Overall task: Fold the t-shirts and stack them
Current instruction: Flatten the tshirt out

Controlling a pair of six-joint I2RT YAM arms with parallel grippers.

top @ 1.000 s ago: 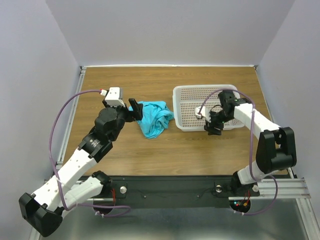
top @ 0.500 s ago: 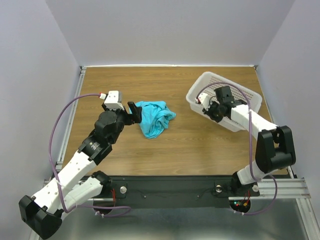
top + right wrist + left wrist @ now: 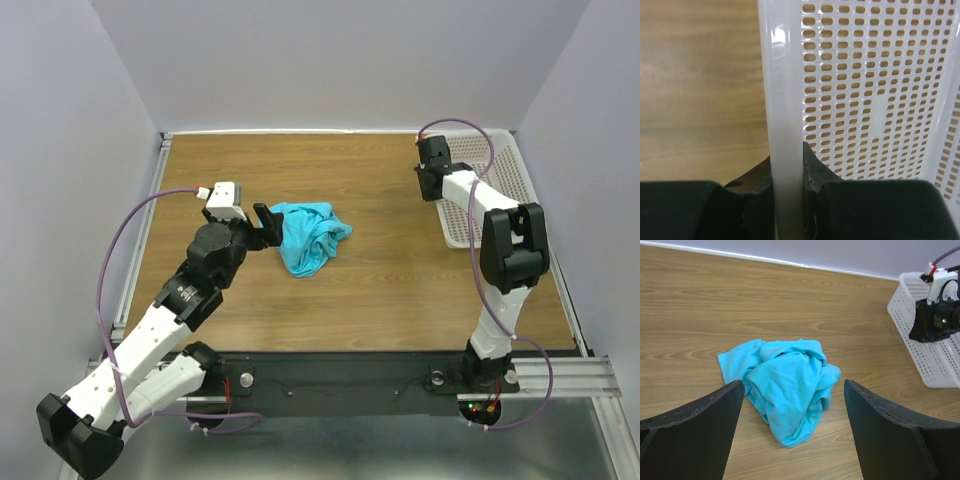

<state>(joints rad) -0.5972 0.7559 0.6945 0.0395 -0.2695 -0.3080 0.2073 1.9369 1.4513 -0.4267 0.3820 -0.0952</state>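
This looks like a robotics lab test cell. A wood-grain table (image 3: pixel 350 300) is boxed in by plain pale walls (image 3: pixel 330 60) on the left, far and right. Two white-and-black arms, left (image 3: pixel 150 335) and right (image 3: pixel 497 240), are bolted to a black bar (image 3: pixel 340 378) at the near edge beside aluminium rails (image 3: pixel 560 372), with purple cables (image 3: pixel 118 235) looping loose.

T-shirt (image 3: pixel 785 390) crumpled, neck hidden; basket (image 3: pixel 785 100) cropped R wrist.
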